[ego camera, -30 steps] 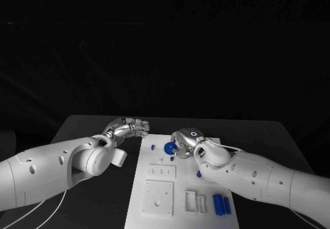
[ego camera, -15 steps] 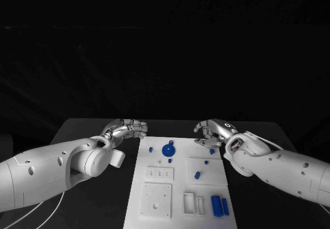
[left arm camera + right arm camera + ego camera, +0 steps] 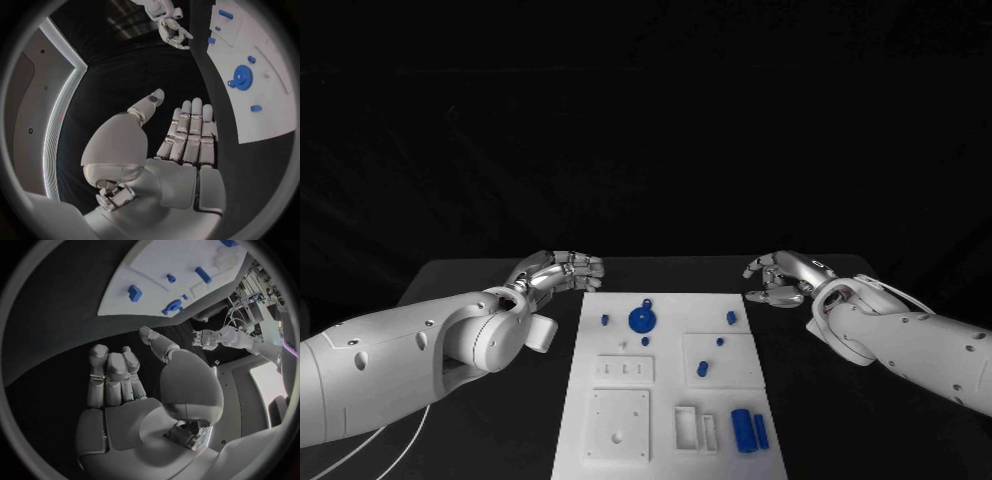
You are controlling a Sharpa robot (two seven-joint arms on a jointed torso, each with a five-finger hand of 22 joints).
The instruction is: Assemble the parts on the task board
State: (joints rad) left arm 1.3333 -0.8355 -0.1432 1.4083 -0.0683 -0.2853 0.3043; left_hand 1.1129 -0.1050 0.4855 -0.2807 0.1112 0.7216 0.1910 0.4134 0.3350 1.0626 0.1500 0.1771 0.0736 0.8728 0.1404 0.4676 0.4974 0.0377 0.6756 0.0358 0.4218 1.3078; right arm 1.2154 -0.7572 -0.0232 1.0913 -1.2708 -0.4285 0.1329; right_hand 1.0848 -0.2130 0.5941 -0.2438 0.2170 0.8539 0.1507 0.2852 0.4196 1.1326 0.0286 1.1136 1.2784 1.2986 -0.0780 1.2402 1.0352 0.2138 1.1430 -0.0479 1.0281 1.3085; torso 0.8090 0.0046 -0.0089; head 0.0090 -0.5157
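Observation:
The white task board [image 3: 625,350] lies lengthwise in the middle of the black table. A blue gear [image 3: 643,319] sits near its far end, with small blue pieces [image 3: 730,317] around it and two blue cylinders [image 3: 750,430] side by side at the near right. My left hand [image 3: 563,270] hovers off the board's far left corner, holding nothing. My right hand [image 3: 783,277] is off the far right corner, fingers loosely bent and empty. The left wrist view looks past my left hand [image 3: 181,140] to the gear [image 3: 240,77]. Beyond my right hand [image 3: 125,385] in the right wrist view lies the gear [image 3: 173,305].
Raised white blocks with slots and holes [image 3: 620,420] stand on the near half of the board. Bare black table [image 3: 473,290] flanks the board on both sides, and darkness lies behind its far edge.
My right hand has drawn back from over the blue gear to the table right of the board, leaving the gear on the board. The left hand has stayed put.

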